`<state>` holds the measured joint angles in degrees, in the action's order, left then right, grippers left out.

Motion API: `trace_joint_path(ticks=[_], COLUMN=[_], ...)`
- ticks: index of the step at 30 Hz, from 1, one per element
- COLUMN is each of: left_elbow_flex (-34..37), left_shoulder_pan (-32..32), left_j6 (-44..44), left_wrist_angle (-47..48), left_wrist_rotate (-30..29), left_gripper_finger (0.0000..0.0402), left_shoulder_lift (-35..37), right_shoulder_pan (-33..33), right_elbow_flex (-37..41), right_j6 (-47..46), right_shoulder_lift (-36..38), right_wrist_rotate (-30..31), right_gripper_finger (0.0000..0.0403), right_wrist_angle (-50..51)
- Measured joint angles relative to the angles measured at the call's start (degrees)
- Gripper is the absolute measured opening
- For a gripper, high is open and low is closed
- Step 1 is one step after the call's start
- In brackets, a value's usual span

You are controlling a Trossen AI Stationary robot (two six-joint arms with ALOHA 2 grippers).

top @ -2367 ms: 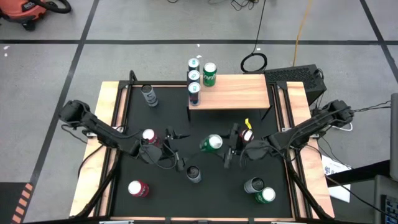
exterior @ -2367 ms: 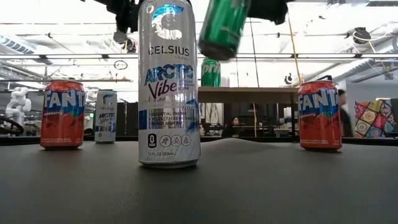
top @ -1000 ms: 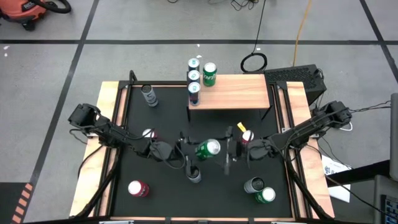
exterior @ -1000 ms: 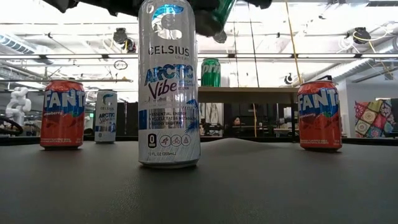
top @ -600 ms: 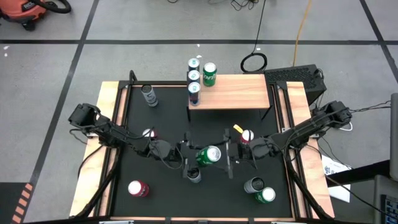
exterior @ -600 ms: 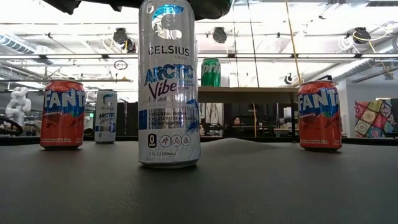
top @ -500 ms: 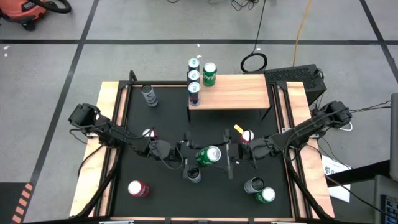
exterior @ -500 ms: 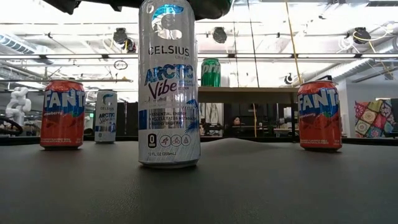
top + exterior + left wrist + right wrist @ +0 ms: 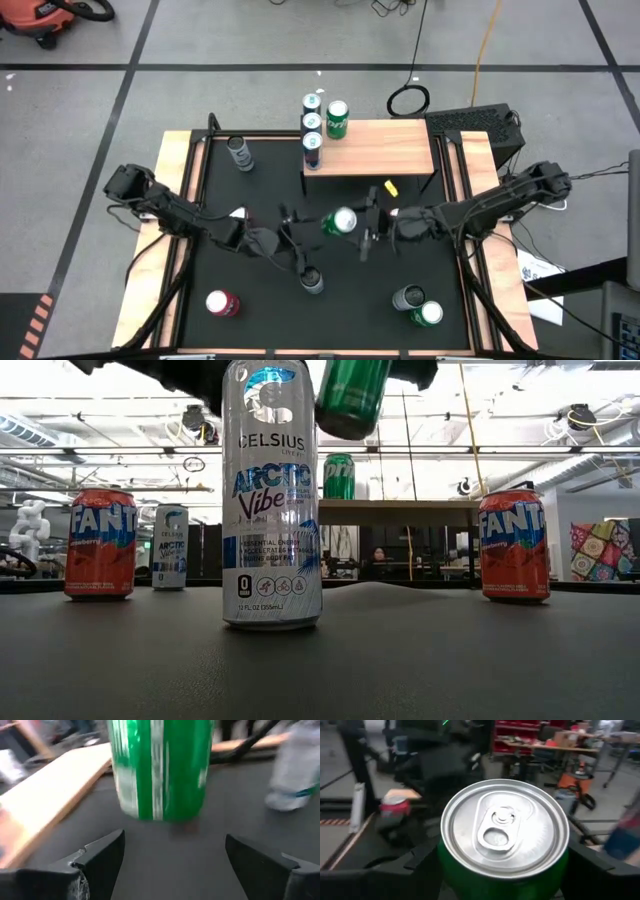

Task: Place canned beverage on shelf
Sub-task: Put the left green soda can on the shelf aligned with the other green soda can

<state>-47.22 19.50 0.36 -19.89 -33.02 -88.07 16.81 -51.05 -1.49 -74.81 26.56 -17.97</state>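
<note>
Right up front in the low view stands a tall white Celsius can (image 9: 271,495) on the black table (image 9: 430,660), and it's planted just below the action. Above it, lifted clear of the surface and tilted, hangs the green can (image 9: 350,395). The right gripper (image 9: 372,229) has it: in the right wrist view its dark fingers (image 9: 422,855) sit against both sides of the can's body, silver lid and pull tab facing the camera. The left gripper (image 9: 291,238) is just beside it on the other side, jaws spread wide with nothing between them; the left wrist view shows the can ahead of the open fingers (image 9: 102,855), not touched by them.

Near the front edge wait a red can (image 9: 221,302) on the left and a grey can (image 9: 408,296) beside another green one (image 9: 430,314) on the right. Farther back, the shelf (image 9: 380,148) stands at the table's far side, a green Sprite can (image 9: 336,118) and three slim cans (image 9: 312,137) lined along its left end, the rest of its board bare. One more slim can (image 9: 239,151) stands left of the shelf, on the table
</note>
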Motion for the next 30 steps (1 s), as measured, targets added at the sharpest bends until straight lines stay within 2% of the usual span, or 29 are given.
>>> trace_joint_path(ticks=[3, 5, 8, 13, 24, 27, 30], left_elbow_flex=[0.00, 0.09, 0.00, 0.02, 0.02, 0.02, 0.02], left_shoulder_pan=[-0.55, -0.87, -1.87, -3.11, -3.41, -3.41, -3.41], left_j6=[-1.44, -3.65, -6.17, -8.02, -7.59, -7.58, -7.54], left_wrist_angle=[3.24, 6.05, 8.58, 8.82, 10.45, 10.48, 10.57], left_wrist_rotate=[-6.01, -8.93, -9.09, -9.46, -9.46, -9.46, -9.46], left_gripper_finger=[0.0346, 0.0346, 0.0347, 0.0347, 0.0348, 0.0348, 0.0348], left_shoulder_lift=[0.29, 1.18, 2.37, 2.99, 2.95, 2.95, 2.95], right_shoulder_pan=[-3.68, -7.95, -15.34, -24.54, -40.07, -42.93, -44.67], right_elbow_flex=[-0.02, -1.51, -5.76, -13.43, -16.13, -16.13, -16.13], right_j6=[0.73, 0.63, -0.21, 1.72, 2.91, 2.45, 2.49], right_shoulder_lift=[2.98, 4.57, 4.66, 1.97, -5.97, -8.41, -10.15], right_wrist_rotate=[-0.65, -3.65, -8.36, -14.91, -28.53, -33.96, -35.84], right_gripper_finger=[0.0285, 0.0285, 0.0285, 0.0286, 0.0287, 0.0288, 0.0288], right_wrist_angle=[3.58, 8.92, 17.45, 24.58, 25.38, 22.92, 20.08])
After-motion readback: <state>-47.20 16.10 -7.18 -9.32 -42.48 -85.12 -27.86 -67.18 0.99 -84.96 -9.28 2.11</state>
